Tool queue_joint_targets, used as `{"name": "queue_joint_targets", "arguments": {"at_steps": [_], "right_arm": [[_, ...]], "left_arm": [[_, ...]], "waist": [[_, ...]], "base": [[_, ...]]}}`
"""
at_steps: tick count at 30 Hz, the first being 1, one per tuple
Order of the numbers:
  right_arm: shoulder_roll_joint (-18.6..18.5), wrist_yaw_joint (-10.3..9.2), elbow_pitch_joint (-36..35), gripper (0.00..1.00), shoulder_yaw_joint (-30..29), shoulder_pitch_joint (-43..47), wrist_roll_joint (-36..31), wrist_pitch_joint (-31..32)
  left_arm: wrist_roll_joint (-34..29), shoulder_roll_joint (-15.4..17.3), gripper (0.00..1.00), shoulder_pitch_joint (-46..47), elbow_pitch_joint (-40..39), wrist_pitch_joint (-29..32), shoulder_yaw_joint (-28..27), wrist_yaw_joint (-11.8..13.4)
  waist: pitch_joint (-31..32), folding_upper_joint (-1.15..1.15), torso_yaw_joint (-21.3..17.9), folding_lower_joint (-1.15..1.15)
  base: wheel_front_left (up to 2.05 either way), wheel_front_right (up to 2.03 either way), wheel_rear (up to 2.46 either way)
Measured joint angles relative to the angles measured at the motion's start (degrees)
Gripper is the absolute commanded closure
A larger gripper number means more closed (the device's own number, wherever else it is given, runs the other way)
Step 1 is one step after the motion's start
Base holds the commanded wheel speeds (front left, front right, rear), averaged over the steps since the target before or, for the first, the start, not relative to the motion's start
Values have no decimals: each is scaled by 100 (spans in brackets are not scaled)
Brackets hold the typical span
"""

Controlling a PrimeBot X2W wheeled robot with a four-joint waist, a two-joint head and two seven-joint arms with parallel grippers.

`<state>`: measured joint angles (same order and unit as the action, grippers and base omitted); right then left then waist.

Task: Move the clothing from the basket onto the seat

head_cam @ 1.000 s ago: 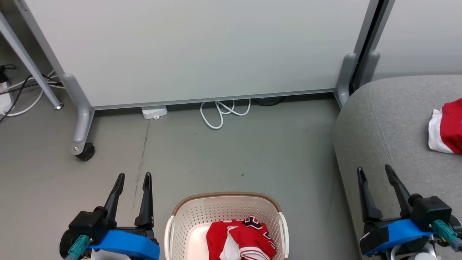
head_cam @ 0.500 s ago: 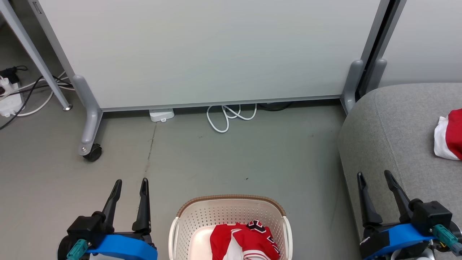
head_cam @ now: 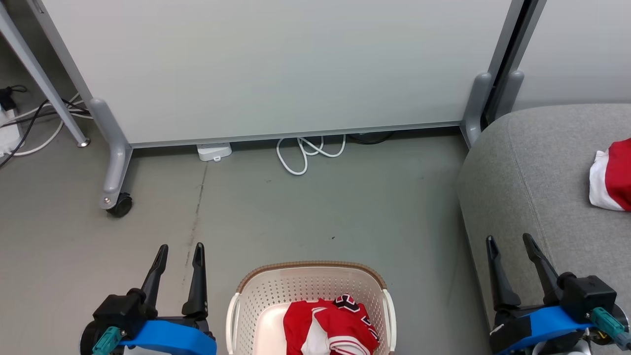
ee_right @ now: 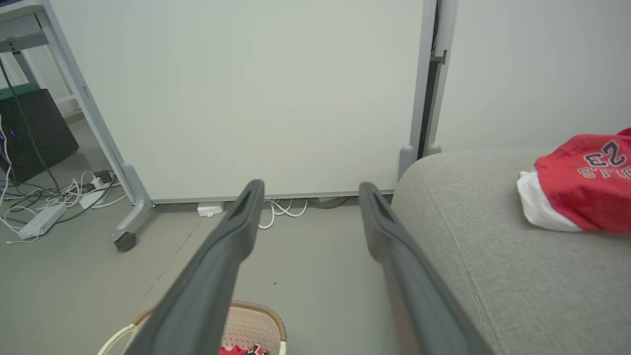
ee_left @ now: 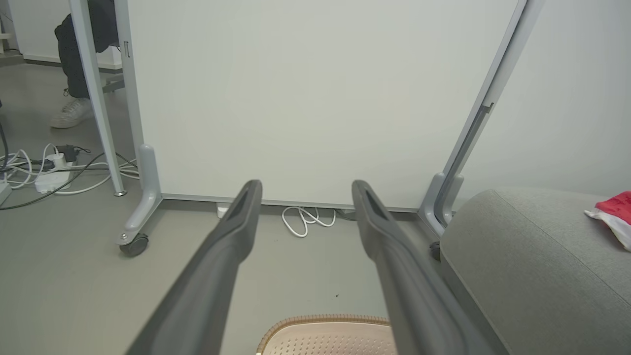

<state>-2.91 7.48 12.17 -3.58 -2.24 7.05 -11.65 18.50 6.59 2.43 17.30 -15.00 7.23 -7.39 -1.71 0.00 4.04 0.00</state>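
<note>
At the back, a wide white board (head_cam: 276, 69) on grey legs, with a thin gap under its bottom edge. In front of it, bare grey floor (head_cam: 345, 212), open from the board down to the basket and wide from side to side. On the right, the big grey seat (head_cam: 542, 172), round at its corner and along its left edge, well apart from the basket with a strip of floor between. Most of its top bare. Low in the middle, the cream basket (head_cam: 296, 288) with a brown rim, standing on the floor between the two claws and touching neither. Left claw (head_cam: 181, 246) at the lower left over bare floor, fingers wide apart, holding nothing. Right claw (head_cam: 508, 237) at the lower right, seen against the seat's left edge, fingers wide apart too, also holding nothing. Far right on the seat, a red shirt (head_cam: 613, 172) with a white part, cut off by the edge of the head view, well apart from the right claw. Inside the basket, red clothing (head_cam: 328, 328) with white stripes, bunched to the right, the left of the bottom bare. By the board's bottom edge, a looped white cord (head_cam: 305, 153) and a small white box (head_cam: 214, 151). Smallest, a black wheel (head_cam: 118, 204) under the board's left leg.
</note>
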Motion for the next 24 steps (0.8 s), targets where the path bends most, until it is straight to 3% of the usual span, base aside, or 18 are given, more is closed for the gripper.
{"name": "queue_joint_targets", "arguments": {"at_steps": [11, 24], "right_arm": [[1, 0, -87, 0, 190, -171, -18, -29], [2, 0, -203, 0, 609, -750, 18, -154]], "left_arm": [[16, 48, 0, 107, 29, 0, 54, 0], [120, 216, 0, 621, 567, -7, 415, 0]], "waist": [[-378, 0, -213, 0], [-1417, 0, -866, 1]], "base": [[0, 0, 0], [0, 0, 0]]}}
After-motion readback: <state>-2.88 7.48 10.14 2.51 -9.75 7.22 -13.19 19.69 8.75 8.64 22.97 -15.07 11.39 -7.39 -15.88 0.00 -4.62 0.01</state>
